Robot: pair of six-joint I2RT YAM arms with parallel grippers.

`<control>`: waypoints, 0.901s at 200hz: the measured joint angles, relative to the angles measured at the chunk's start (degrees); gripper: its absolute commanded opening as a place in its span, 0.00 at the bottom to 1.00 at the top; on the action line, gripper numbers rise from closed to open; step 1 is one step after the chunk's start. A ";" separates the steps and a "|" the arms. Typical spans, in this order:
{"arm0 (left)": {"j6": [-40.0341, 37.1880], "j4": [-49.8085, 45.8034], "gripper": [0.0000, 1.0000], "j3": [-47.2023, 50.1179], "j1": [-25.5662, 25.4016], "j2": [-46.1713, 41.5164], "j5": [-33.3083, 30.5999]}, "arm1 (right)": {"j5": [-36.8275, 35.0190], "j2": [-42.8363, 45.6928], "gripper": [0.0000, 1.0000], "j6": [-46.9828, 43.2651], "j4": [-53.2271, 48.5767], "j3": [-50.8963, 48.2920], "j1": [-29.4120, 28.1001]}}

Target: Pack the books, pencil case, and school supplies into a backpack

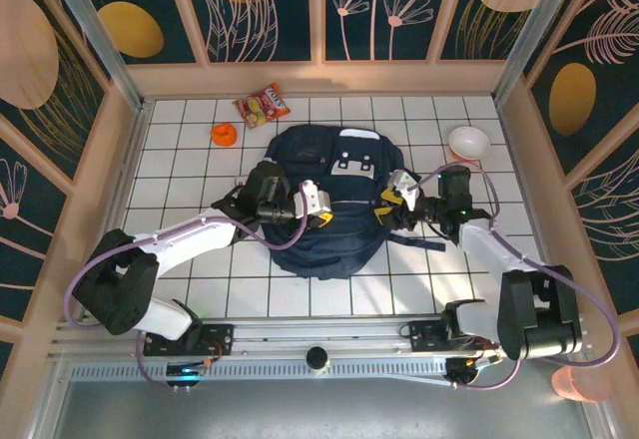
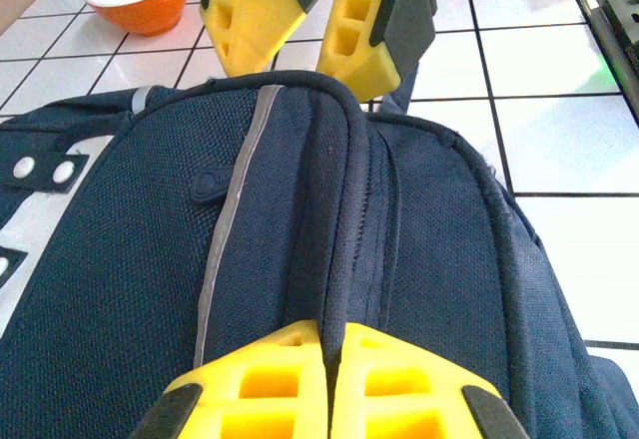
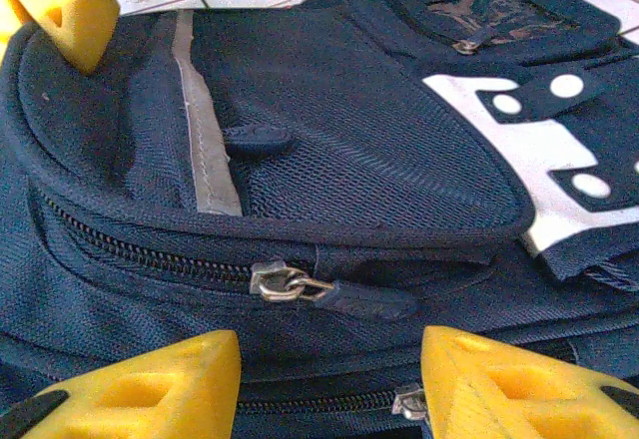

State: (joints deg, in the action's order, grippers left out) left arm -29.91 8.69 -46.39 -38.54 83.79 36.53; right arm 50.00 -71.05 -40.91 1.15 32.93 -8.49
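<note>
White-tiled table (image 1: 200, 289), navy backpack (image 1: 339, 239) at centre: my left claw (image 2: 334, 339) pinched tight on a fabric ridge at its left side, my right claw (image 3: 329, 344) spread wide just short of a zipper pull (image 3: 290, 284).

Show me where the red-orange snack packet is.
In the top view, the snack packet lies near the far wall, left of centre, beyond the backpack and beside the orange round object.
</note>
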 measured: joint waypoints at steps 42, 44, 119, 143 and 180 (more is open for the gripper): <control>-0.74 -0.35 0.00 0.00 0.04 0.02 0.37 | 2.75 -3.17 0.48 -2.23 0.13 1.60 -0.61; -0.76 -0.35 0.00 0.00 0.04 0.02 0.39 | 2.91 -3.34 0.47 -2.36 0.13 1.73 -0.66; -0.90 -0.46 0.00 -0.22 0.31 0.04 -0.20 | 5.11 -4.87 0.22 -3.41 -11.30 6.71 -1.16; -0.90 -0.42 0.00 -0.22 0.31 0.04 -0.66 | 5.01 -4.15 0.12 -0.96 -12.04 6.71 -1.25; -0.85 -0.33 0.00 -0.22 0.31 0.04 -1.36 | 5.57 -4.87 0.06 1.70 -13.44 7.87 -1.27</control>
State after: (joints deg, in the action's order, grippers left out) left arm -30.76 8.36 -46.61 -38.24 83.83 35.18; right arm 55.57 -75.92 -39.20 -12.29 40.80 -9.76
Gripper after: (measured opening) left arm 0.044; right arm 0.068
